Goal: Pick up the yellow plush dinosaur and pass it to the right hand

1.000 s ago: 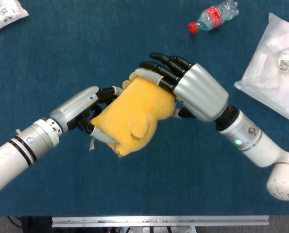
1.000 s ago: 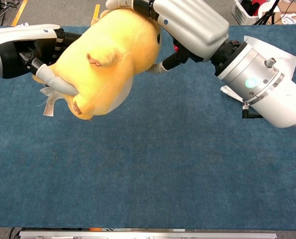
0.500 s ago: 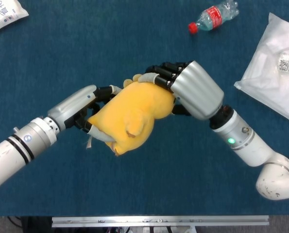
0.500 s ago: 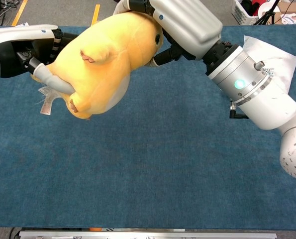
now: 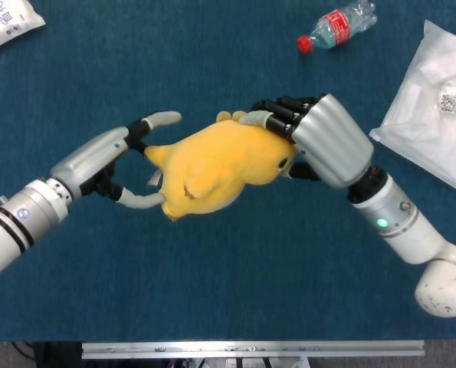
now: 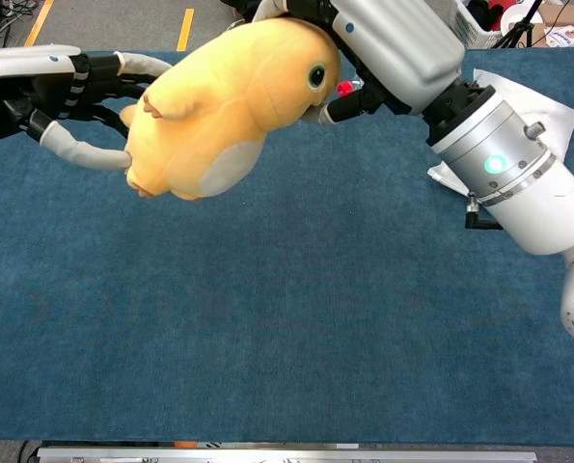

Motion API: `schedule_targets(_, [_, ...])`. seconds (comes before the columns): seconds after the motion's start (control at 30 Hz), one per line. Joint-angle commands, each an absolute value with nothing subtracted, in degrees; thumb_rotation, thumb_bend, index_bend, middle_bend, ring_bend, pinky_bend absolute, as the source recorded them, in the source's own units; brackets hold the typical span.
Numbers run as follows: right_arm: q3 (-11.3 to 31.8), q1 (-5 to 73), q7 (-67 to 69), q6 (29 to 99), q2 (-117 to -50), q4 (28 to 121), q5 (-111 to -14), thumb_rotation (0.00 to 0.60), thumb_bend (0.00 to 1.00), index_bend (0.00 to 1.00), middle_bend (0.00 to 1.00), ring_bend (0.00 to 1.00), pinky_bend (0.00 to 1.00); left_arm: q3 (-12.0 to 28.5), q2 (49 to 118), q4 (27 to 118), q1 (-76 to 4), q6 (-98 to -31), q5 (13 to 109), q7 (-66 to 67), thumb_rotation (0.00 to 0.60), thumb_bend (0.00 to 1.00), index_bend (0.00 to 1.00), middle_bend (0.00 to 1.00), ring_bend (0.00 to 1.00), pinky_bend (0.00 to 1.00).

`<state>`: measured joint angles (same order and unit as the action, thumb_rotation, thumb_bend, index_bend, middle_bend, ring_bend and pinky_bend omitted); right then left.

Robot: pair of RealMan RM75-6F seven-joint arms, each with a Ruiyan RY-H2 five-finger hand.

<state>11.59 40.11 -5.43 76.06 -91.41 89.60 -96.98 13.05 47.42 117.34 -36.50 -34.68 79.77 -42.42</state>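
Gripping soft, rounded yellow plush dinosaur (image 5: 220, 163): right hand (image 5: 319, 142); left hand (image 5: 109, 165) fingers spread wide, empty.

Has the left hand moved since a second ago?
Yes. In the head view the left hand has opened and drawn back leftward off the yellow plush dinosaur, away from the plastic bottle; the right hand grips the toy.

Left hand (image 5: 109, 165) spread open; right hand (image 5: 319, 142) curled in a grip.
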Motion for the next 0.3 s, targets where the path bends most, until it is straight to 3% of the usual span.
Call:
schedule_targets(0.03, [11.3, 39.5, -4.6, 77.4, -90.4, 89.8, -97.7, 0.600, 0.67, 0.79, 0.61, 0.63, 0.83, 11.9, 47.1, 115.6, -36.2, -35.6, 78.5, -39.5, 0.600, 0.25, 0.01, 0.00, 0.00, 0.22])
schedule_targets(0.3, [9.7, 36.9, -3.1, 81.6, -86.2, 92.4, -100.6, 0.600, 0.67, 0.79, 0.61, 0.64, 0.83, 10.3, 47.4, 113.0, -35.0, -38.6, 72.9, -33.0, 0.600, 0.25, 0.00, 0.00, 0.00, 0.22])
